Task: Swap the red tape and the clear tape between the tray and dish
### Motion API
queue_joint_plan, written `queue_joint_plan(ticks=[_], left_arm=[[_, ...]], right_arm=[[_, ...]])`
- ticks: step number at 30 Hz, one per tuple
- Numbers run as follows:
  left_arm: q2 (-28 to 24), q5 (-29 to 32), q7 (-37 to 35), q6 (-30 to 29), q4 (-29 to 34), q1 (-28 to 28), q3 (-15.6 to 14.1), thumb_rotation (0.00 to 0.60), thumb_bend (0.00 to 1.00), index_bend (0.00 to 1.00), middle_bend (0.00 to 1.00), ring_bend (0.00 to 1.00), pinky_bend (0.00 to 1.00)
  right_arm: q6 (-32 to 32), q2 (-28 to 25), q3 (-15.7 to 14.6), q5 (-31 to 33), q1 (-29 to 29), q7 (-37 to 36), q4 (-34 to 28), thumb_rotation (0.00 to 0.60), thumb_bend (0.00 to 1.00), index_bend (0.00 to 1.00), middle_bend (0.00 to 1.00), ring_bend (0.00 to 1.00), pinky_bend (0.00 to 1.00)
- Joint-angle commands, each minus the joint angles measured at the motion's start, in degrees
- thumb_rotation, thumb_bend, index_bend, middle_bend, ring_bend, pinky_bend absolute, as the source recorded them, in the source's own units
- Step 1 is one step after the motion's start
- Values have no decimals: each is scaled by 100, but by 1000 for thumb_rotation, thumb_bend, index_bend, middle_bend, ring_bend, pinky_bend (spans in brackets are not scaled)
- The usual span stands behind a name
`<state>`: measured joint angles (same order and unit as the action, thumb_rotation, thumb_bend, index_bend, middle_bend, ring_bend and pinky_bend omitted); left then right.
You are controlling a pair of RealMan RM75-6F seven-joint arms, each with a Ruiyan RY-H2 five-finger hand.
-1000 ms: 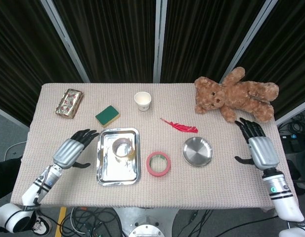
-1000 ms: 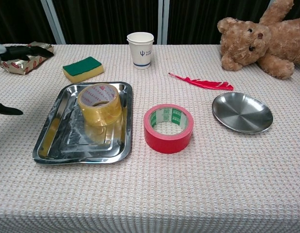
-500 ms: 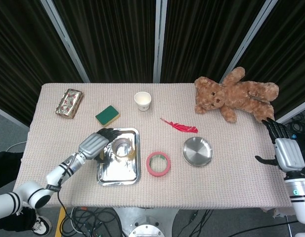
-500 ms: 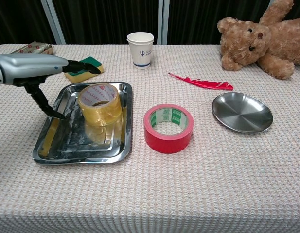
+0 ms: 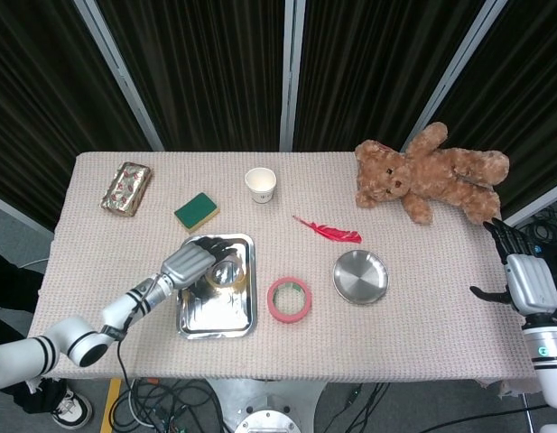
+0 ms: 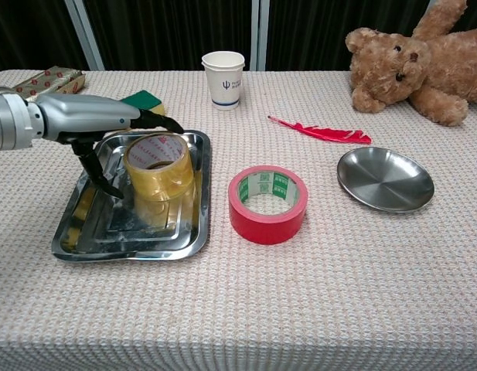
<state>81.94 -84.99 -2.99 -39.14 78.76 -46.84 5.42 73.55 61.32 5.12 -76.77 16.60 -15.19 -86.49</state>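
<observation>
The fingers (image 6: pixel 157 121) of the left hand (image 6: pixel 99 124) are seen spread around the clear tape (image 6: pixel 158 165), reaching over its far rim while the thumb drops along its left flank; a firm grip cannot be told. The roll stands flat in the tray (image 6: pixel 83 236), left of centre in the chest view. The red tape (image 6: pixel 268 203) sits on the worktop (image 6: pixel 315 294), between tray and dish (image 6: pixel 386 179). The right hand (image 5: pixel 524 275), open, is still moving outward at far right.

shiny metal tray (image 6: pixel 195 202) and dish (image 6: pixel 386 179); glossy red tape (image 6: pixel 268 204); woven cloth table (image 6: pixel 315 294).
</observation>
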Motion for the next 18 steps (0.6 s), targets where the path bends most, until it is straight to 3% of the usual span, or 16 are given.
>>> queue_joint_plan(ticks=[1, 10, 18], left_arm=[[76, -51, -53, -71, -75, -48, -18, 600, 113, 85, 61, 0, 115], [279, -204, -270, -317, -369, -135, -118, 600, 236, 230, 212, 103, 246], [276, -231, -339, -563, -369, -171, -109, 600, 258, 295, 273, 157, 294]], right_arm=[[-40, 29, 26, 35, -34, -67, 79, 600, 0, 0, 0, 0, 0], [-132, 70, 82, 33, -93, -196, 241, 600, 0, 0, 0, 0, 0], [-182, 94, 131, 28, -130, -233, 297, 600, 0, 0, 0, 0, 0]])
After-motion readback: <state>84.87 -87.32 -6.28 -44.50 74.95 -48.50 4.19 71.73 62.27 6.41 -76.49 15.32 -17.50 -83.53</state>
